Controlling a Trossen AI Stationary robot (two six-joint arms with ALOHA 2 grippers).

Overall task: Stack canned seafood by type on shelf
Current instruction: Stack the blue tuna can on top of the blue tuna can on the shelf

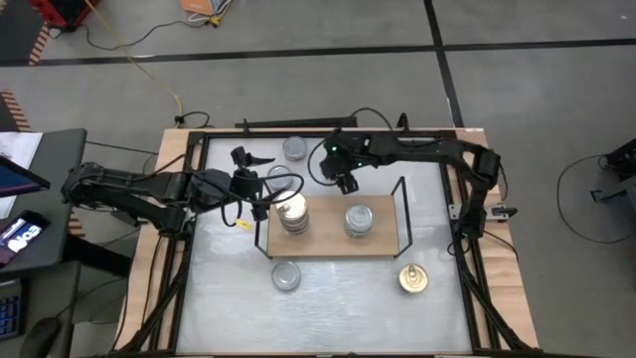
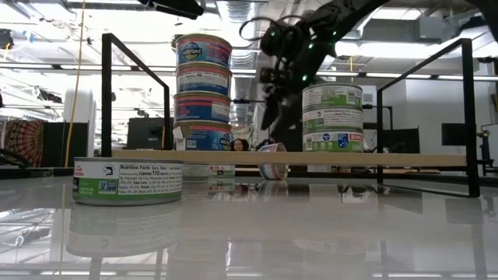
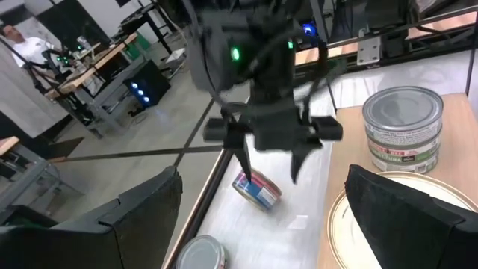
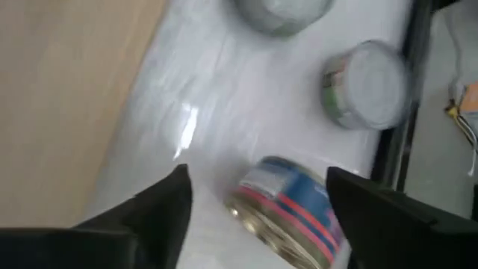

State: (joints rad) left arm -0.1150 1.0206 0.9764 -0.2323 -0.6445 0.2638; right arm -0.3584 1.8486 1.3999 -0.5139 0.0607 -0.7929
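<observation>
Jaws of the right gripper point(image 3: 270, 161) gape above a tilted blue tin point(image 4: 293, 213), seemingly dropped short of the shelf point(image 1: 333, 247). Left gripper point(image 1: 260, 186), jaws apart, waits beside the blue stack point(image 2: 202, 93), likely that tin's destination.

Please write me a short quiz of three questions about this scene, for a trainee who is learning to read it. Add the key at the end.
1. How many tins are in the green-label stack on the shelf? A: two. B: three. C: five.
2. True or false: the right gripper is shut on the loose blue-label tin behind the shelf.
3. Which stack stands higher, the blue-label stack or the green-label one?

Key: 1 B. 2 False: it is open above the tin, which lies on the table. 3 The blue-label stack, four tins against three.
</observation>
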